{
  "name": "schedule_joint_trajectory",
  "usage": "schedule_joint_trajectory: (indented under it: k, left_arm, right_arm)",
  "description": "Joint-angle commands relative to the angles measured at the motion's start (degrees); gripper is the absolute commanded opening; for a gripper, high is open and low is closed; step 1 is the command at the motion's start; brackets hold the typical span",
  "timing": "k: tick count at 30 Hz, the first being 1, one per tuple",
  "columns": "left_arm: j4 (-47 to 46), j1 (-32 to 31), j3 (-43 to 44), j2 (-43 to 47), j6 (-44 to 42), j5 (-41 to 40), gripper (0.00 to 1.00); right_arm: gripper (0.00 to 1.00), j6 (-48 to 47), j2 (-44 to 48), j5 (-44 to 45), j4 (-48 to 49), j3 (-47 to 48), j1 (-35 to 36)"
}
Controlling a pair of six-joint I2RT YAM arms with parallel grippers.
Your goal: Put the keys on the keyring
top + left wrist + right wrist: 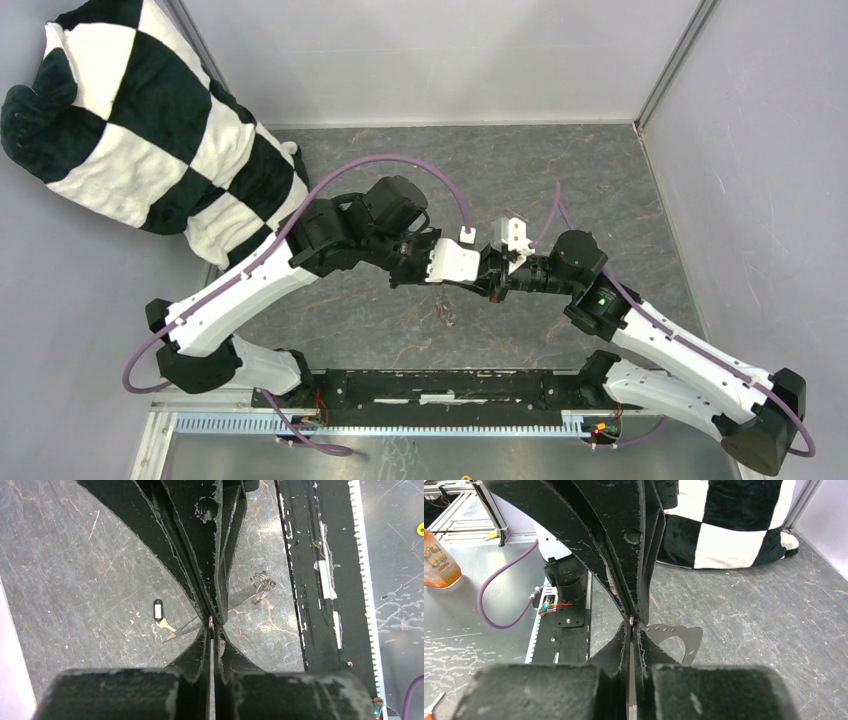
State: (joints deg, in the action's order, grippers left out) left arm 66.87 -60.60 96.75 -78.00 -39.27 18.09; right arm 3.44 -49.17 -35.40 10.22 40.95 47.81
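Note:
Both grippers meet tip to tip above the middle of the table. My left gripper (482,280) (211,630) is shut, and a small reddish bit, apparently the metal keyring (210,622), is pinched at its tips. My right gripper (494,282) (632,630) comes in from the opposite side and is shut on the same small piece (632,623). The key with the black tag (158,611) lies flat on the table, left of the fingers in the left wrist view. The keyring (262,585) (445,315) is held up at the gripper tips, its metal parts hanging below.
A black-and-white checkered pillow (140,120) (729,520) sits at the back left corner. The black mounting rail (440,385) (310,580) runs along the near edge. White walls close in the back and right. An orange packet (439,560) lies beyond the rail.

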Motion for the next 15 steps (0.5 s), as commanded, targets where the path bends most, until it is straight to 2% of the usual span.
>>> schedule_joint_trajectory:
  k: [1,3,12,15]
  left_arm:
    - [-2.6,-0.8,0.8,2.4,0.8,4.6,0.02]
    - [-1.7,-0.8,0.8,2.2,0.5,4.8,0.02]
    - [-1.3,-0.8,0.7,2.0,0.3,3.6,0.02]
    - [-1.3,-0.8,0.5,1.8,0.5,3.3,0.02]
  right_arm:
    - [0.07,1.1,0.1,1.6,0.7,-0.1,-1.2]
    - [0.18,0.3,-0.4,1.8,-1.1,1.5,-1.3]
    - [0.25,-1.9,-0.4,2.0,-4.2,3.9,-1.6]
    - [0.34,-2.2,0.1,1.7,-4.5,4.2,-1.5]
